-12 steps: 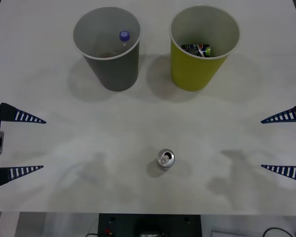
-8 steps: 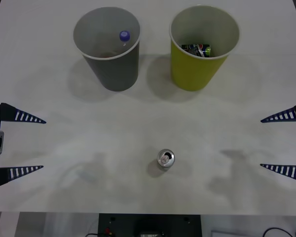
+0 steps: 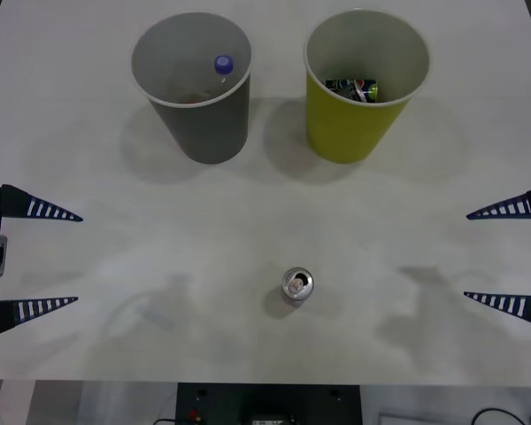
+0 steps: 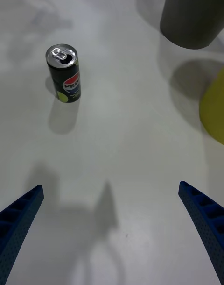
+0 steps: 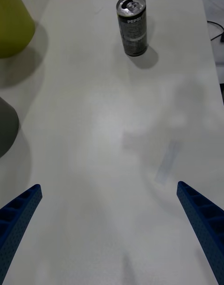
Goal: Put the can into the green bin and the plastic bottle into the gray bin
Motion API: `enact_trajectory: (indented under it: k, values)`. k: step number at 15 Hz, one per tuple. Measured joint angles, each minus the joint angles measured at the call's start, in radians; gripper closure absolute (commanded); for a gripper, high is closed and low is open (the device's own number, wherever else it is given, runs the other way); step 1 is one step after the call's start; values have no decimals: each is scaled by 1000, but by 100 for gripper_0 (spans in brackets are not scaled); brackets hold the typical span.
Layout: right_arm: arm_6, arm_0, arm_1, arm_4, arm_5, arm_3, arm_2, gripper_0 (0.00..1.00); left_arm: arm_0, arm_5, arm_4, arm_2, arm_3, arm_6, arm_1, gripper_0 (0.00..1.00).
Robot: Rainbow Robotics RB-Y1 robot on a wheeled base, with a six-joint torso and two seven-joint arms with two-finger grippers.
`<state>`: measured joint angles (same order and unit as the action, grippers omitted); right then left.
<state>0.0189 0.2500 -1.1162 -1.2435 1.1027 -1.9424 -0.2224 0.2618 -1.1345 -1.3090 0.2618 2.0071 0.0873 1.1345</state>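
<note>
Nearest, upright on the white worktop [image 3: 115, 354]: the can [image 3: 297, 285], silver top up, dark side with a Pepsi mark, untouched. Flanking it, well apart: left gripper [image 3: 37, 258] at the left edge, right gripper [image 3: 506, 257] at the right edge, blue fingers of both spread wide, holding nothing. Farther back, side by side: gray bin [image 3: 195, 87] with the plastic bottle [image 3: 223, 64] inside, blue-violet cap showing; green bin [image 3: 365, 84] with a dark crushed can [image 3: 352, 88] lying inside.

plastic bottle [image 3: 223, 64] body hidden inside gray bin [image 3: 203, 115], cap showing
</note>
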Motion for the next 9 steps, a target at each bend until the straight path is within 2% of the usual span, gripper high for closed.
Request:
enact_trajectory:
  k: [4,9]
  values:
    - [-187,-77,16,108,-8,139,117,0,0,0,0,0,0,0,0,0]
    - [-335,-161,24,215,-9,268,256,0,0,0,0,0,0,0,0,0]
